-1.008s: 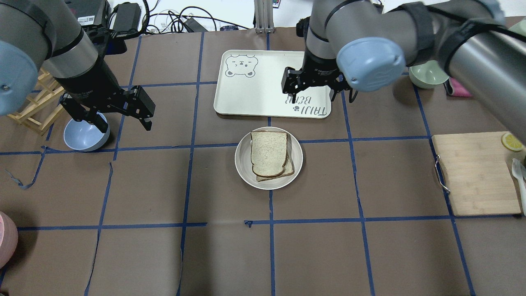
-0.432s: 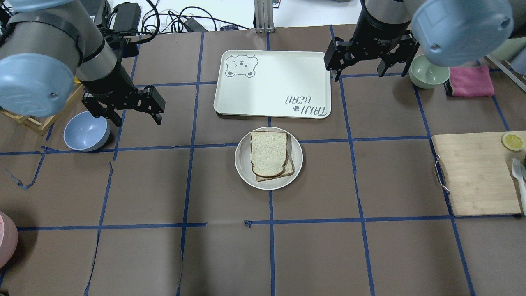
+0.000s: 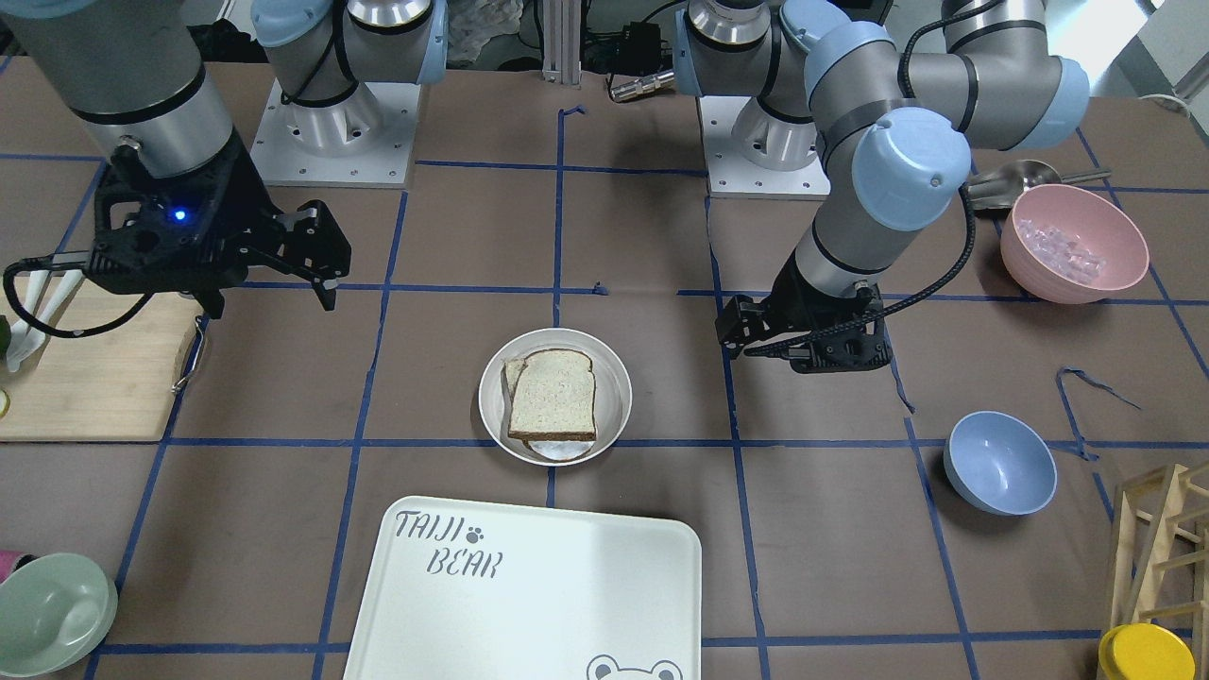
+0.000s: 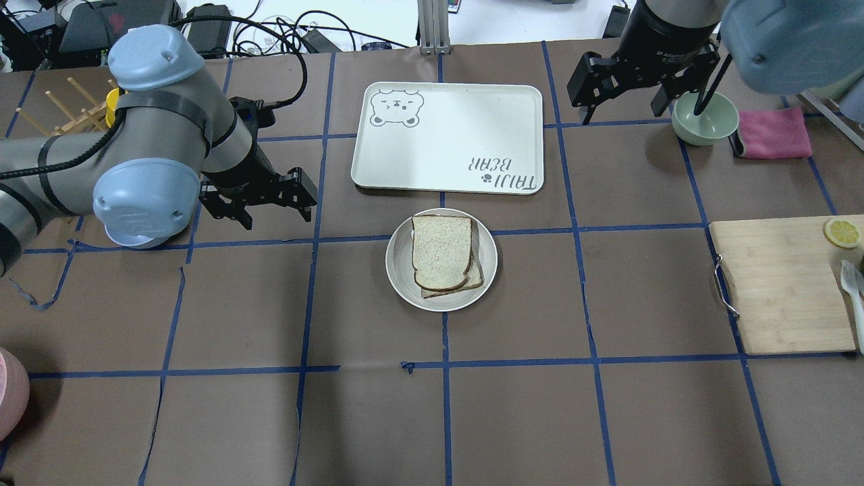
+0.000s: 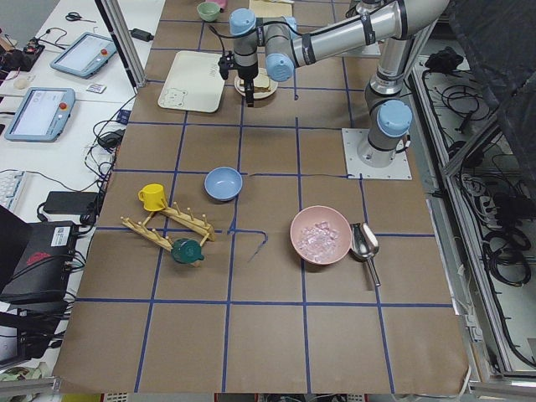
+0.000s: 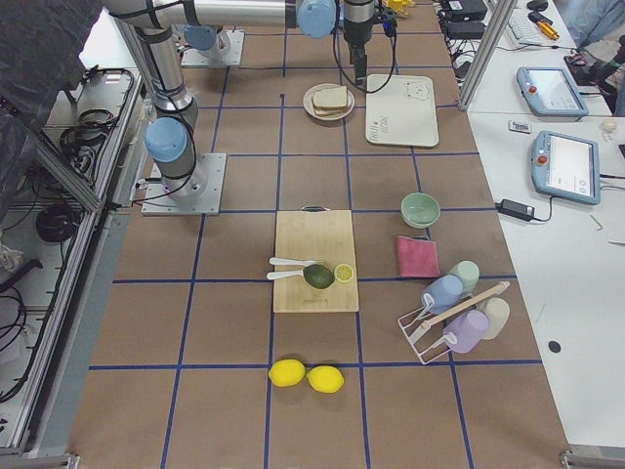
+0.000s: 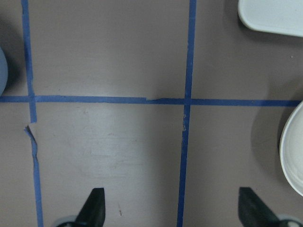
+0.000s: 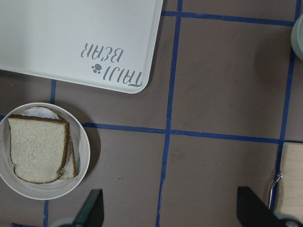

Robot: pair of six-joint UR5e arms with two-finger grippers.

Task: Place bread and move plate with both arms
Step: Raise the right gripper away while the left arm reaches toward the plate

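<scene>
The bread (image 4: 442,250), a speckled tan slice with dark crust, lies on top of a paler slice (image 4: 476,275) on the round cream plate (image 4: 399,273) at the table's middle. It also shows in the front view (image 3: 554,392) and the right wrist view (image 8: 38,147). My left gripper (image 4: 275,217) is open and empty, left of the plate and apart from it; the plate's rim (image 7: 289,156) shows at the left wrist view's right edge. My right gripper (image 4: 621,115) is open and empty, far behind and right of the plate, beside the tray's right end.
The white TAIJI BEAR tray (image 4: 445,135) lies just behind the plate. A green bowl (image 4: 705,120) and pink cloth (image 4: 773,131) sit by the right gripper. A blue bowl (image 3: 999,463) sits by the left arm. A wooden cutting board (image 4: 783,283) lies at the right.
My left gripper has moved right, from over the blue bowl toward the plate. My right gripper has moved from over the tray to beyond its right end. Both stay open.
</scene>
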